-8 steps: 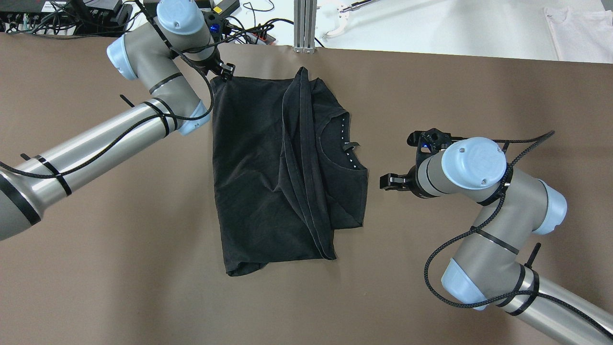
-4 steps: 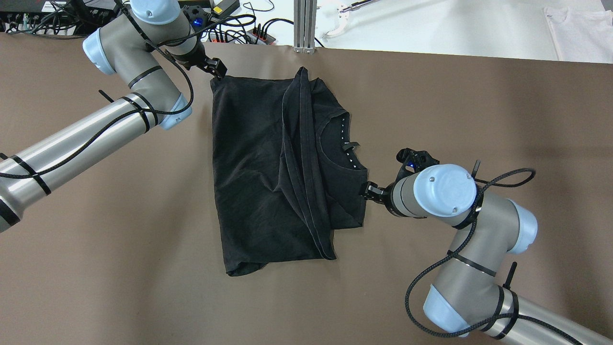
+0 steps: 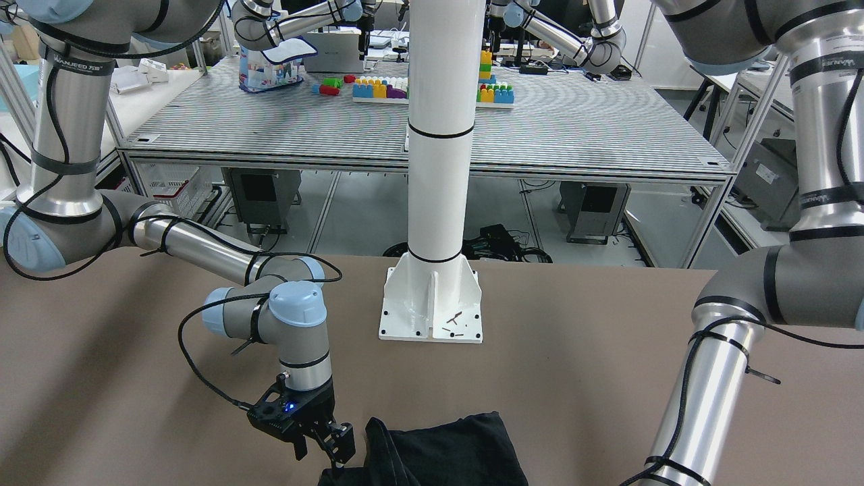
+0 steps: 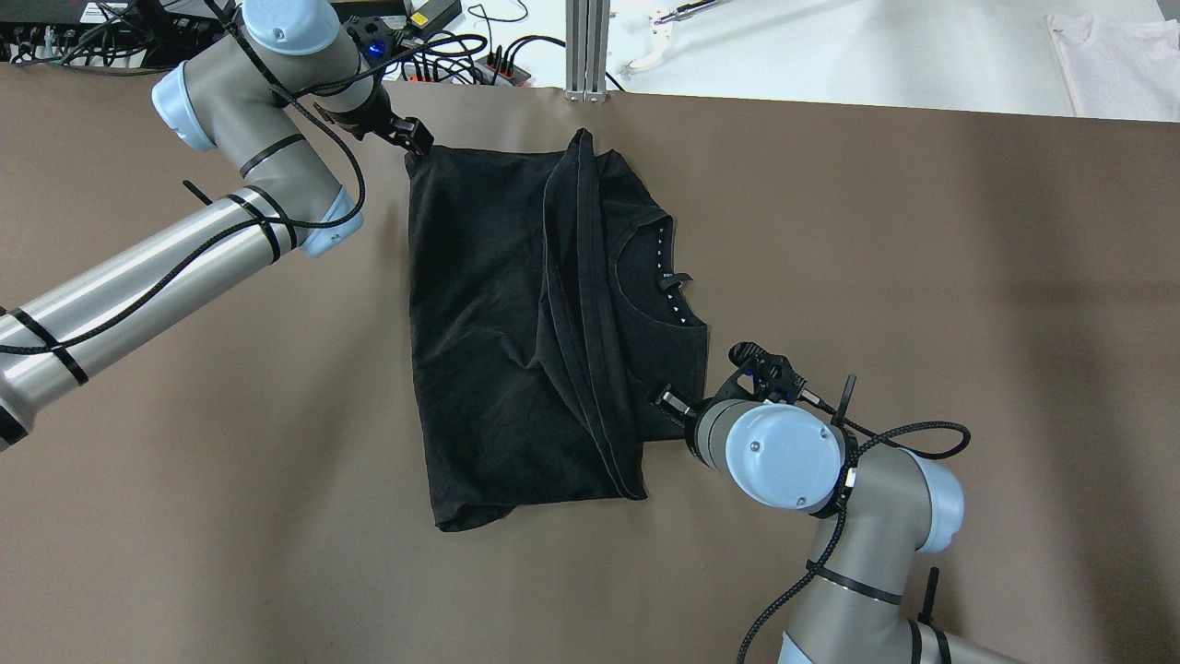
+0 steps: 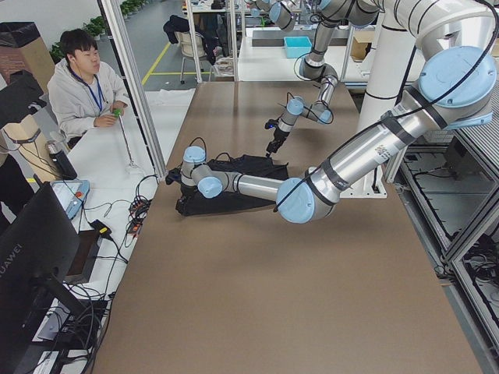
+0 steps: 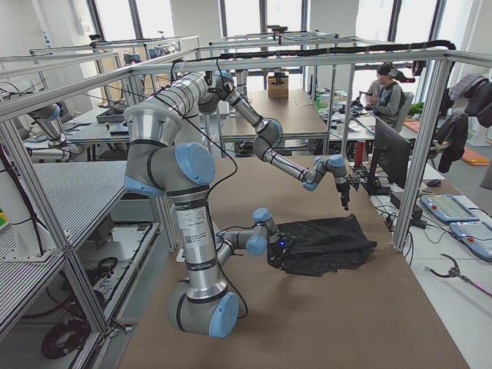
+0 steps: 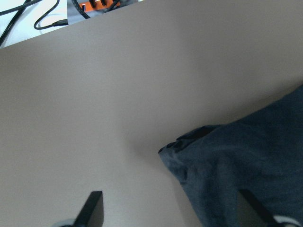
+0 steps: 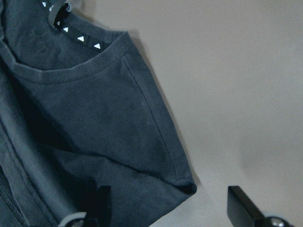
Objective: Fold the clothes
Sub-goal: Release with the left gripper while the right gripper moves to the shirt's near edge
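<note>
The black garment [image 4: 516, 323] lies partly folded on the brown table [image 4: 922, 231], its collar with white marks facing right. My left gripper [image 4: 415, 138] is open at the garment's far left corner; in the left wrist view [image 7: 173, 213] that corner [image 7: 165, 149] lies between the spread fingers. My right gripper [image 4: 668, 401] is open at the near right corner; in the right wrist view [image 8: 168, 208] the folded corner [image 8: 189, 187] lies between its fingers. The front view shows the right gripper [image 3: 324, 442] beside the garment [image 3: 452, 449].
A white pole's base plate [image 3: 432, 307] is bolted to the table on the robot's side. Cables [image 4: 461, 55] and an aluminium post [image 4: 585, 46] sit past the far edge, with a white cloth [image 4: 1115, 65] on the white table. An operator [image 5: 82, 86] sits beyond the table's far side.
My right gripper has moved left and toward the robot, from beside the garment's right edge to its near right corner. My left arm has shifted left; its gripper stays at the far left corner.
</note>
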Robot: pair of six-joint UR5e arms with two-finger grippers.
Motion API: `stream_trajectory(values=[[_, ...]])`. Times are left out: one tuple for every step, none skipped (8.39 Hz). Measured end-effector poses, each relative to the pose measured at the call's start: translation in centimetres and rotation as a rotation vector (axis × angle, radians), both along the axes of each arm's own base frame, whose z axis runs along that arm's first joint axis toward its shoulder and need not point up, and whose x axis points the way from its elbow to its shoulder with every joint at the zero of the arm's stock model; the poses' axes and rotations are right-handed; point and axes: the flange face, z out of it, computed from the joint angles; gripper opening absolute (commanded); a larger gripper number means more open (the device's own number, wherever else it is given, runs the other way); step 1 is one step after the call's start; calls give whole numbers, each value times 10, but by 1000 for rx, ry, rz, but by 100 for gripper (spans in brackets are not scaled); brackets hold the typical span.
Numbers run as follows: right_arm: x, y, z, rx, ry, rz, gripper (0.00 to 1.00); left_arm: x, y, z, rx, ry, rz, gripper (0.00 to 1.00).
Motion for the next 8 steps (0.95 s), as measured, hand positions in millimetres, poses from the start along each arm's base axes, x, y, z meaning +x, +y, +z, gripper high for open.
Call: stream_trajectory(values=[[-8, 2, 4, -4, 8, 26, 58, -1, 2, 3, 0, 0, 0, 100], [-13, 3, 7, -6, 15, 39, 46, -1, 3, 4, 1, 0, 1, 100], [-15, 3, 9, -7, 17, 46, 26, -2, 3, 5, 1, 1, 1, 100], [-16, 3, 8, -8, 15, 51, 0, -2, 3, 6, 0, 0, 1, 100], [-17, 3, 7, -6, 14, 55, 0, -1, 4, 6, 1, 0, 2, 100], [-18, 3, 5, -3, 12, 58, 0, -2, 4, 5, 1, 1, 1, 100], [-19, 3, 4, -1, 11, 59, 0, -2, 4, 5, 2, 1, 1, 100], [-19, 4, 4, 1, 12, 57, 0, -2, 4, 5, 2, 1, 0, 100]])
